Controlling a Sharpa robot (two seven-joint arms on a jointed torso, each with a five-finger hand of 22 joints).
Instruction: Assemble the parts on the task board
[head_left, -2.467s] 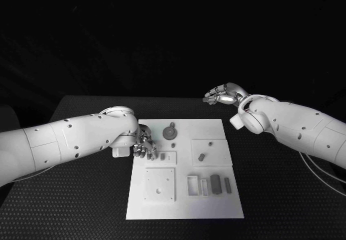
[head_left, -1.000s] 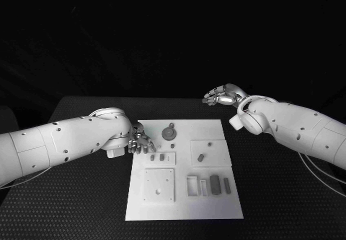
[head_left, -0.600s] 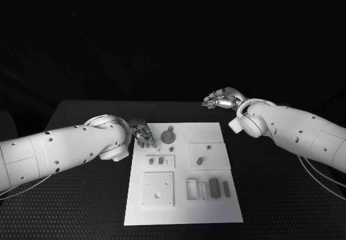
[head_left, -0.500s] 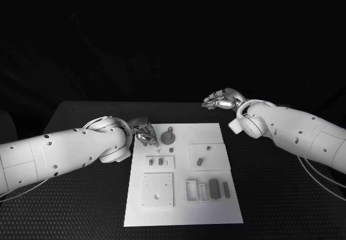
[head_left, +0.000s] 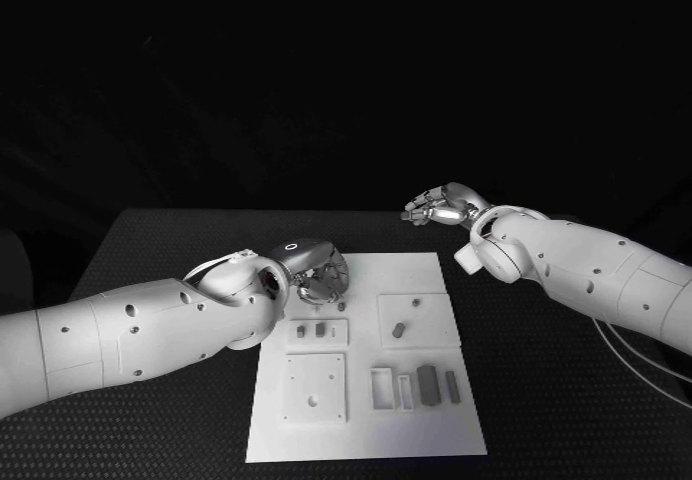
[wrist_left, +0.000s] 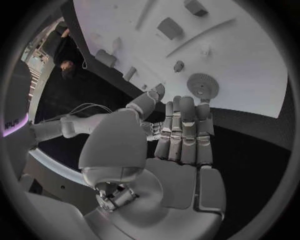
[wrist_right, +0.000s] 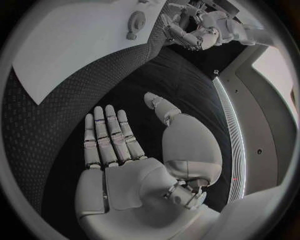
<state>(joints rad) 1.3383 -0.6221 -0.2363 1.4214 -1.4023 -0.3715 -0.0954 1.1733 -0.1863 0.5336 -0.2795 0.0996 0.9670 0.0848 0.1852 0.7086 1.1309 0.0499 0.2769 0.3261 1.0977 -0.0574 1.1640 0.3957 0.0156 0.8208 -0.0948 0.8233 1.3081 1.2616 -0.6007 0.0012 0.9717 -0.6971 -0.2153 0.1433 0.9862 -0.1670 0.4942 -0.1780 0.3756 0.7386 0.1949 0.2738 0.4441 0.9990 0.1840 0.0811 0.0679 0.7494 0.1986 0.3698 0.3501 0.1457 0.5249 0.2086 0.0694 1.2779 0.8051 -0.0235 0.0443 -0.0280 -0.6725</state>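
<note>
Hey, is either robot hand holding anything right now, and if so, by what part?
Nothing is held. The left hand hangs over the gear with its fingers straight and empty. The right hand is off the board, open and empty.

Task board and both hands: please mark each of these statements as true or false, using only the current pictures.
1. The left hand holds a part. False: the left wrist view shows its fingers straight and its palm empty.
2. The gear lies on the task board, just past the left hand's fingertips. True.
3. The right hand rests on the task board. False: it is off the board, beyond its far right corner.
4. The right hand holds nothing. True; its fingers are spread over the black table.
5. The task board carries no loose pieces. False: several small parts lie on it.
</note>
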